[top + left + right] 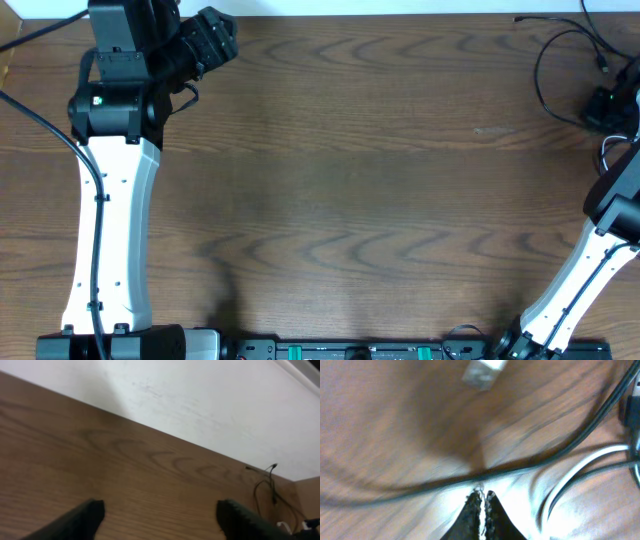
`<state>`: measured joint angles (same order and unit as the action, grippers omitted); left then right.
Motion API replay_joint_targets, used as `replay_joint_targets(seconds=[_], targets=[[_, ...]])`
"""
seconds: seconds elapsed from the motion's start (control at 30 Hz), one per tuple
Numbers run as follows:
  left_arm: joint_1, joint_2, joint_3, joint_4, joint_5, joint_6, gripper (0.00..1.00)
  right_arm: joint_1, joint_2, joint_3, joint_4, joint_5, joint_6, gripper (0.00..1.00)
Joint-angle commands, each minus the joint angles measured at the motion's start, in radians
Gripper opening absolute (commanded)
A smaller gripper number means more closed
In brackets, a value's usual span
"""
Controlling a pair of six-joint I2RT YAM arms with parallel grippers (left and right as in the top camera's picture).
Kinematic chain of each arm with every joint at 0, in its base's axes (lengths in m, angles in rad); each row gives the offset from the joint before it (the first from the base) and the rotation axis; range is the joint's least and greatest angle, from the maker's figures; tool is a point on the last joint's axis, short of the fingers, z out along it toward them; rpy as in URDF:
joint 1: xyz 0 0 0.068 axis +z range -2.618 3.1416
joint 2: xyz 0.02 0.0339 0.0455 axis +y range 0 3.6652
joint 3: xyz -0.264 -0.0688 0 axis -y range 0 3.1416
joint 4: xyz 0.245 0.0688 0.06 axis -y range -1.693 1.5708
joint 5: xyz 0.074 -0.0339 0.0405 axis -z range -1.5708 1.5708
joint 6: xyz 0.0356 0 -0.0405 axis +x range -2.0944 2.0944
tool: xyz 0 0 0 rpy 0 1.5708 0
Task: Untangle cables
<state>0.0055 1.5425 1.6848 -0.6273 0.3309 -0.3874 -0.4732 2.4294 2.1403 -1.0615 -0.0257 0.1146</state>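
My left end effector (pixel 162 512) hangs released over bare worktop (pixel 125 460), fingers wide apart with nothing between them. My right end effector (pixel 482 505) is clenched at the worktop's far right corner. The black cable (pixel 445 482) crosses just at its tips (pinched or not, I cannot tell), and the white cable (pixel 580 464) curves beside it.

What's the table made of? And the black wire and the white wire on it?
The table looks like wood or wood-print laminate: brown, wavy grain, dull finish. The black cable and white cable look like smooth, rubbery plastic coating: they bend in soft curves, and the white one shines slightly.
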Motion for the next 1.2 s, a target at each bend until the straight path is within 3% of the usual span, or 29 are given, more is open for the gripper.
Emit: replay_joint_targets(seconds=[0.0, 0.2, 0.23, 0.77, 0.8, 0.83, 1.17], targets=[[0.004, 0.006, 0.02, -0.011, -0.011, 0.01, 0.84, 0.052, -0.176, 0.005, -0.018, -0.082, -0.071, 0.14], [0.004, 0.006, 0.02, -0.067, -0.011, 0.01, 0.93, 0.141, -0.322, 0.005, -0.102, -0.085, -0.113, 0.66], [0.004, 0.006, 0.02, -0.077, -0.011, 0.01, 0.93, 0.149, -0.333, 0.005, -0.114, -0.084, -0.113, 0.7], [0.004, 0.006, 0.02, -0.248, -0.011, 0.01, 0.98, 0.333, -0.547, 0.005, -0.216, -0.109, -0.183, 0.87], [0.004, 0.006, 0.02, -0.248, -0.011, 0.01, 0.98, 0.345, -0.567, 0.005, -0.217, -0.108, -0.183, 0.97], [0.004, 0.006, 0.02, -0.248, -0.011, 0.01, 0.98, 0.353, -0.581, 0.005, -0.218, -0.108, -0.183, 0.99], [0.004, 0.006, 0.02, -0.248, -0.011, 0.01, 0.98, 0.376, -0.644, 0.005, -0.271, -0.074, -0.183, 0.99]])
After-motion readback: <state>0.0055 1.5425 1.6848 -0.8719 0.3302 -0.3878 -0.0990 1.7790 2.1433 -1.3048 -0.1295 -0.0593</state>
